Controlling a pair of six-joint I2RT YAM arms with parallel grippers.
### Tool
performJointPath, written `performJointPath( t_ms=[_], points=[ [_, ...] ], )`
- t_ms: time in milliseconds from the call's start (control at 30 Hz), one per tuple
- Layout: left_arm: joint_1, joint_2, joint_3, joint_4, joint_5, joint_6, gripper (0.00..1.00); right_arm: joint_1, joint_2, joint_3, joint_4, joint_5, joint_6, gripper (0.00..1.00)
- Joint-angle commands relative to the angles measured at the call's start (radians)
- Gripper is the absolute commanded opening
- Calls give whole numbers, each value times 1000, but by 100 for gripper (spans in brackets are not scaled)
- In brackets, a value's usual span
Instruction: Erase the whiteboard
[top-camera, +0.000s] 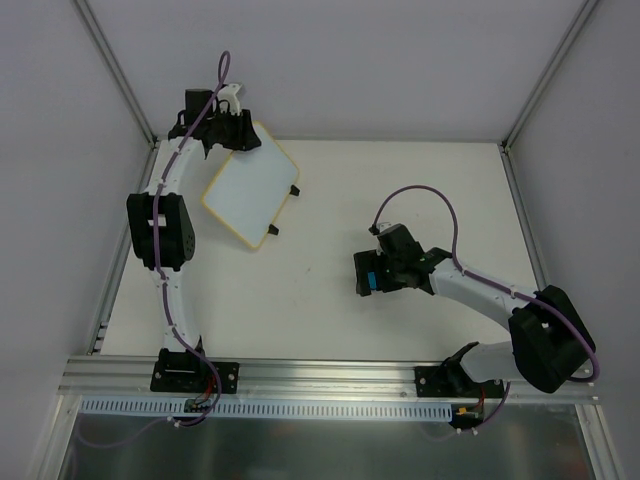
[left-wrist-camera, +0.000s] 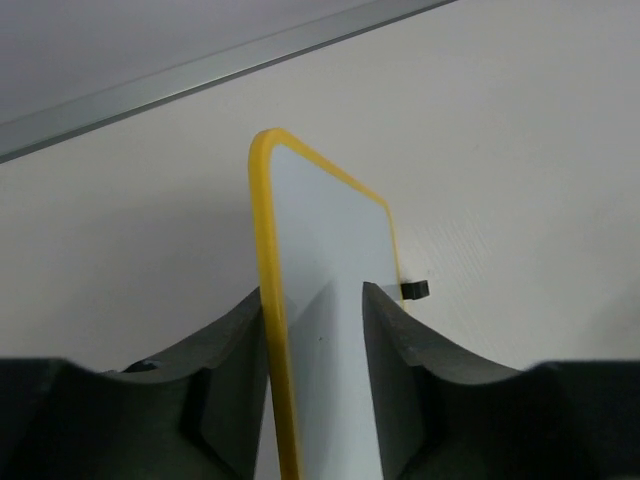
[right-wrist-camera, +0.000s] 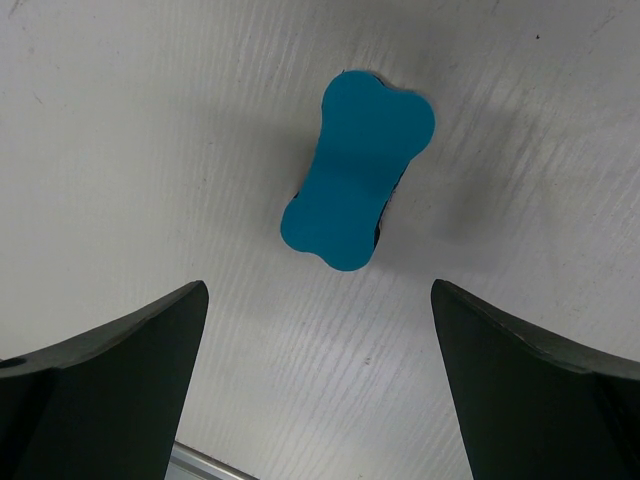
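The whiteboard (top-camera: 248, 187) stands tilted at the far left of the table, its white face blank inside a yellow frame, with two black feet on its right edge. My left gripper (top-camera: 236, 133) is at its far corner. In the left wrist view the whiteboard (left-wrist-camera: 325, 240) runs between the jaws of the left gripper (left-wrist-camera: 312, 290): the left finger is against the yellow edge, the right finger stands off the white face, so the gripper is open. My right gripper (right-wrist-camera: 318, 285) hangs wide open over the table, holding nothing. A blue bone-shaped eraser (right-wrist-camera: 357, 170) lies just ahead of its fingers.
A metal rail (left-wrist-camera: 200, 70) runs along the table's far edge behind the board. Grey walls close the left, back and right. In the top view the right gripper (top-camera: 368, 274) and the eraser (top-camera: 371, 281) sit right of the table's middle.
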Motion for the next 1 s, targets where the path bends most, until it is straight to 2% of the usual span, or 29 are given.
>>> performJointPath(
  t_ms=[0,200,233,367,567,733,833,933,967],
  points=[
    [-3,-9,5,7,17,48,45,-1,-14,-2,15,-8,10,99],
    [-3,-44,5,7,0,39,69,-1,-39,-15,14,0,10,99],
    [-3,-50,5,7,-6,37,78,-2,-51,-16,15,1,10,99],
    [-3,-90,-13,7,-42,34,99,-1,-89,-27,14,24,8,99],
    [-3,-155,-47,7,-123,8,99,-2,-167,-45,14,101,6,99],
    [-3,-245,-98,7,-301,-35,99,-4,-278,-47,-20,194,-4,99],
    [-3,-340,-151,7,-434,-52,99,-5,-363,-21,-68,291,-29,99],
    [-5,-478,-243,6,-570,-122,99,-11,-437,22,-114,389,-76,99],
    [-3,-566,-310,6,-594,-142,99,-11,-485,34,-127,435,-92,99]
  ],
)
